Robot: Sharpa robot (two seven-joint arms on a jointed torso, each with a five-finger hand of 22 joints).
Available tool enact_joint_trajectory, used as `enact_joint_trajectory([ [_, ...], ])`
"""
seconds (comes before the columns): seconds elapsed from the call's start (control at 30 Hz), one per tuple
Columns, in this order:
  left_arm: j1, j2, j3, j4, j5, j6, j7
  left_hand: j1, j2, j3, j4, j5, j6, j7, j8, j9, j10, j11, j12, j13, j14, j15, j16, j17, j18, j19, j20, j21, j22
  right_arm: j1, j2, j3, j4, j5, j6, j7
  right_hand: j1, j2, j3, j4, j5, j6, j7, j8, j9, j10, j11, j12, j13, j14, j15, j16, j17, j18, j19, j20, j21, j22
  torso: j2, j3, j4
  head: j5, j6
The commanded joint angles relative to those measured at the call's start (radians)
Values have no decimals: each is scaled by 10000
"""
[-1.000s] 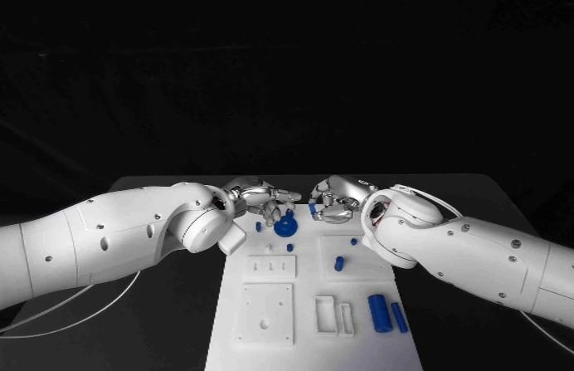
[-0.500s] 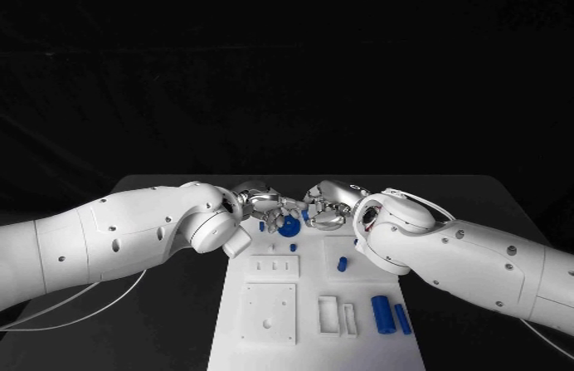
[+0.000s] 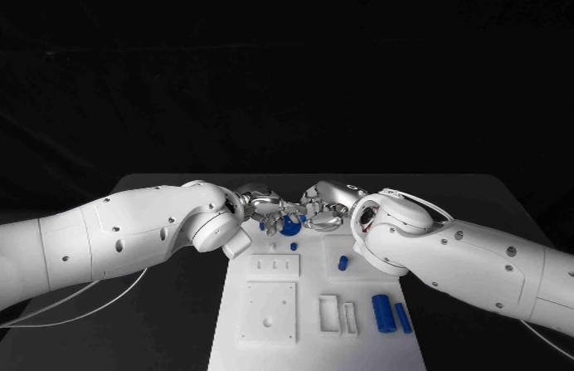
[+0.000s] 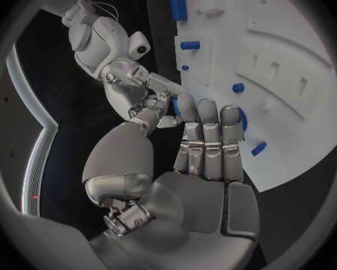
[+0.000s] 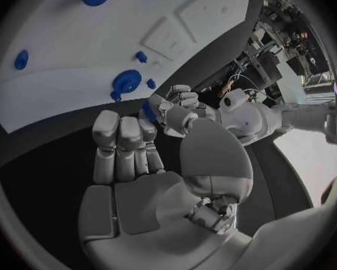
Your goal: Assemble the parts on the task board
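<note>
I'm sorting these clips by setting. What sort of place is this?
Probably a robotics lab test bench: a black table against a dark backdrop, a white task board with small blue parts, and equipment racks at the right wrist view's rim.

Color-wise it's pretty simple: white board (image 3: 270,321) on a black table (image 3: 156,321), with little blue parts (image 3: 381,313) dotted over it, plus a round blue disc (image 5: 126,80) near the far end. Both hands, left (image 3: 265,203) and right (image 3: 325,208), are shiny silver with darker grey seams, on plain white arms (image 3: 108,242). No patterns on anything, all solid colors.
</note>
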Motion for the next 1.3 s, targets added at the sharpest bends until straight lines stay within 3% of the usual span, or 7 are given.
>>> enact_joint_trajectory([
  [0.03, 20, 32, 5, 12, -103, 225, -73, 8, 87, 3, 77, -5, 111, -1, -41, 18, -75, 9, 47, 13, -43, -29, 75, -14, 73, -66, -664, 47, 189, 7, 43, -10, 17, -114, 230, -39, -15, -122, 54, -1, -51, 2053, -116, 25, 18, -242, -268, 26, -16, 21, -71, 28, -12, 839, -3, -45, 49, 97, -2, -2, 2, -6, -11],
  [0.33, 20, 61, 5, -2, -98, 237, -72, 40, 274, 10, 68, 3, 149, -9, -47, 33, -101, 2, 116, 21, -58, -39, 125, -55, 64, -100, -684, 98, 182, 7, 99, -58, 86, -100, 296, -78, -16, -127, 67, 5, -51, 2054, -116, 20, 25, -238, -268, 23, -19, 22, -71, 27, -12, 839, 1, -44, 47, 95, -3, -10, -2, -15, -7],
  [0.67, 20, 94, 5, -45, -98, 286, -92, 308, 792, 1, -363, 65, 252, -20, -54, 73, -138, -9, 230, 0, -92, -51, 234, -161, 36, -178, -708, 207, 165, 7, 98, -77, 138, 8, 329, -125, -17, -132, 87, 14, -51, 2054, -116, 12, 35, -235, -268, 18, -23, 22, -71, 24, -14, 839, 4, -43, 42, 90, -1, -8, 2, -23, -8],
  [0.8, 20, 120, 5, -88, -104, 313, -141, 370, 1044, 15, -658, 445, 307, -36, -66, 93, -103, -21, 316, -10, -59, -73, 333, -212, 22, -168, -725, 287, 155, 7, 100, -80, 170, 11, 331, -153, -18, -134, 97, 19, -51, 2055, -116, 9, 41, -234, -268, 15, -26, 22, -71, 23, -15, 839, 6, -42, 39, 88, -2, -9, 6, -26, -16],
  [0.93, 19, 166, 4, -159, -152, 343, -188, 308, 1123, 11, -821, 677, 398, -58, -49, 120, -89, -42, 373, -19, -55, -87, 394, -255, 14, -160, -740, 337, 141, 7, 112, -87, 192, 13, 335, -172, -19, -137, 103, 21, -51, 2055, -116, 6, 44, -232, -268, 14, -27, 22, -71, 22, -15, 839, 7, -41, 38, 87, -5, -11, 12, -19, -8],
  [1.1, 18, 181, 2, -184, -168, 388, -254, 227, 1136, 3, -887, 694, 495, -82, -19, 150, -60, -63, 421, -23, -37, -101, 444, -279, 10, -150, -752, 369, 131, 7, 119, -95, 203, 13, 352, -192, -18, -139, 108, 23, -51, 2055, -116, 4, 46, -231, -268, 13, -28, 22, -71, 21, -16, 839, 8, -41, 37, 86, 0, -3, -4, 66, 26],
  [1.3, 18, 176, 1, -185, -204, 474, -306, -35, 913, -44, -866, 462, 592, -111, -12, 189, -16, -91, 503, -33, -13, -128, 532, -327, 10, -129, -781, 418, 105, 7, 114, -102, 206, 9, 364, -219, -17, -140, 119, 27, -51, 2055, -116, 1, 51, -230, -268, 11, -31, 22, -71, 20, -16, 839, 10, -40, 35, 84, 0, -7, 6, 39, 13],
])
